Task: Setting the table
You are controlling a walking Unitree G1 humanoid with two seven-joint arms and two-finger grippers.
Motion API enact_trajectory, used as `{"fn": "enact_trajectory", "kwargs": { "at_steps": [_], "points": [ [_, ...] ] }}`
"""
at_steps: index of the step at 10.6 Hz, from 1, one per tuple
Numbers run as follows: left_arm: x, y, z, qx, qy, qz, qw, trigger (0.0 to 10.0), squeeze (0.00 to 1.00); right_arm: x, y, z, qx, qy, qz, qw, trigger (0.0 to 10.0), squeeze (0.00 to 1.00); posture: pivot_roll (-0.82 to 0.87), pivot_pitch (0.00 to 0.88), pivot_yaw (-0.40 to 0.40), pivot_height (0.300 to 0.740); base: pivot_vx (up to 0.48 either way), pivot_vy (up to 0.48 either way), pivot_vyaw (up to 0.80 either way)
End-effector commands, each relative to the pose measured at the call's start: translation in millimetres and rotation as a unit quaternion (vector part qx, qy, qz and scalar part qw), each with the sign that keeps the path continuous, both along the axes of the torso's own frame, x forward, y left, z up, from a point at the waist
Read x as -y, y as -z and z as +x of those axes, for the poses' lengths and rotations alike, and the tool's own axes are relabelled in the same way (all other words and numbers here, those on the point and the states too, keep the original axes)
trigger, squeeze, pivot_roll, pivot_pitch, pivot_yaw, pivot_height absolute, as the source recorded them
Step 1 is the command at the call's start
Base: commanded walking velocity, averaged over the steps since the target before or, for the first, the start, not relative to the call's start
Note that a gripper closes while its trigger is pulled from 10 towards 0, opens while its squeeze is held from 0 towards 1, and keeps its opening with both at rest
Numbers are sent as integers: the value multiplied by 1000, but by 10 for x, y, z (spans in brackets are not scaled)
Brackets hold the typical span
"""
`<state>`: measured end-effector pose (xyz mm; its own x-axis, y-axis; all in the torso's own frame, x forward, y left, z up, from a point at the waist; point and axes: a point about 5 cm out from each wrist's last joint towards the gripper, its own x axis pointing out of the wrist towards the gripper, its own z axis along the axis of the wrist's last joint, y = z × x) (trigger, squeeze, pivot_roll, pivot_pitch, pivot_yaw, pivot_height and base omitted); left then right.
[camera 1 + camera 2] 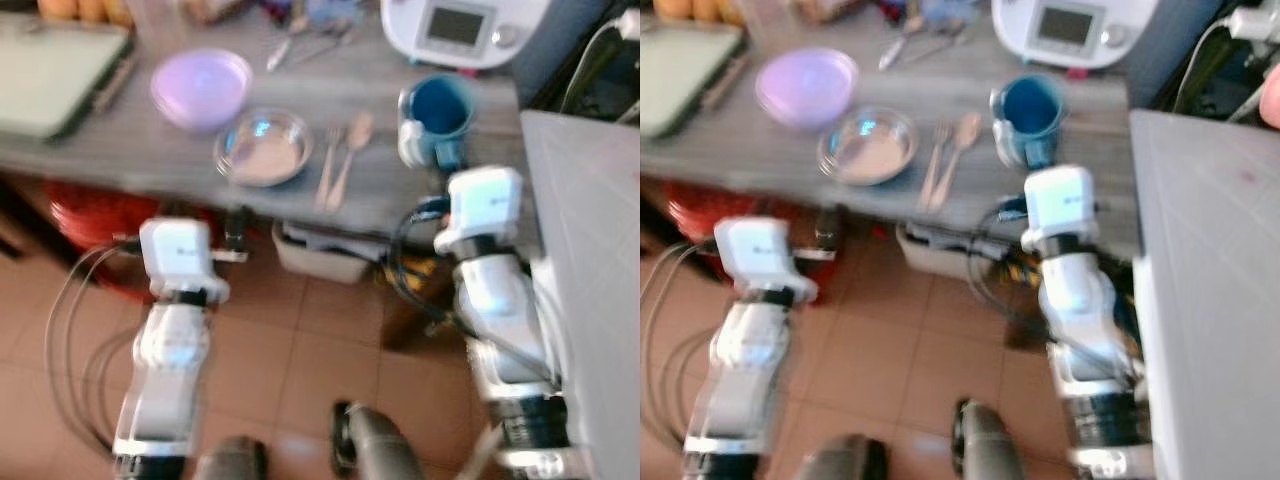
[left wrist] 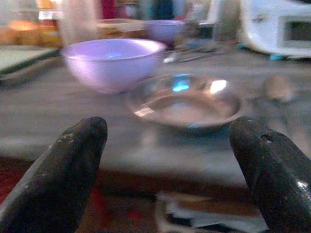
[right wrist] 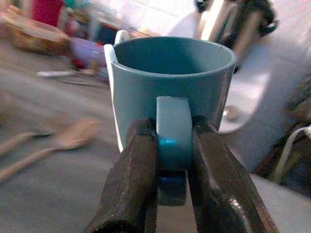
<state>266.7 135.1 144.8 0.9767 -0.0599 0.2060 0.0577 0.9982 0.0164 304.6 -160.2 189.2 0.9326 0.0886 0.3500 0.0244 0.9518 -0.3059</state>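
Note:
A blue mug point(image 1: 440, 112) is held above the right end of the grey wooden table point(image 1: 130, 150). My right gripper point(image 3: 172, 145) is shut on the mug's handle point(image 3: 171, 131), one black finger on each side. Left of the mug lie a fork point(image 1: 328, 160) and a wooden spoon point(image 1: 352, 150). Beside them sit a shiny metal bowl point(image 1: 263, 147) and, behind it, a purple bowl point(image 1: 200, 88). My left gripper point(image 2: 167, 128) is open and empty, held low at the table's front edge, facing the metal bowl point(image 2: 187, 102).
A white appliance point(image 1: 460, 30) stands at the back right and a green tray point(image 1: 55, 75) at the left end. A white countertop point(image 1: 590, 250) runs along my right side. Under the table are a white bin point(image 1: 320, 255), a red container point(image 1: 100, 215) and loose cables.

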Motion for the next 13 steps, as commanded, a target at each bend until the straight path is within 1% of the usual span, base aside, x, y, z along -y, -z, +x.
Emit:
{"fn": "enact_trajectory", "kwargs": {
  "at_steps": [1, 2, 3, 4, 5, 8, 9, 11, 12, 13],
  "points": [
    [-68, -24, -18, 4, -9, 6, 1000, 10000, 0, -45, -149, 10, 37, -8, 3, 999, 10000, 0, 12, 200, -32, 740, 480, 0, 0],
    [-68, -24, -21, 3, -9, 5, 1000, 10000, 0, -32, -150, 30, 36, -7, 4, 999, 10000, 0, 12, 200, -32, 740, 472, 0, 0],
    [-79, -24, -28, 1, -18, 3, 1000, 10000, 0, -66, -184, 42, 41, -27, -10, 999, 10000, 0, 14, 203, -35, 740, 469, 0, 0],
    [-119, -39, -43, 10, -34, 6, 999, 10000, 0, -100, -199, 32, 43, -41, -9, 998, 10000, 0, 14, 203, -35, 740, 0, 0, 431],
    [-142, -36, -50, 8, -43, 8, 999, 10000, 0, -119, -197, 29, 44, -43, -19, 998, 10000, 0, 15, 202, -37, 740, 0, 0, 788],
    [-181, -54, -72, 10, -58, 12, 998, 10000, 0, -97, -184, 41, 41, -50, -10, 998, 10000, 0, 18, 198, -38, 740, 0, 0, 785],
    [-192, -50, -81, 8, -64, 13, 998, 10000, 0, -53, -187, 73, 39, -56, -13, 998, 10000, 0, 26, 197, -39, 740, 0, 0, 769],
    [-183, -38, -101, 6, -62, 16, 998, 10000, 0, 77, -206, 164, 36, -44, -17, 998, 10000, 0, 29, 198, -38, 740, 0, 0, 656],
    [-180, -37, -109, 5, -59, 16, 998, 10000, 0, 125, -193, 190, 32, -27, -17, 999, 10000, 0, 33, 201, -37, 740, 0, 0, 0],
    [-170, -40, -114, 5, -53, 16, 998, 10000, 0, 183, -157, 231, 21, -20, -3, 1000, 10000, 0, 36, 203, -36, 740, 0, 0, 0]
  ]
}}
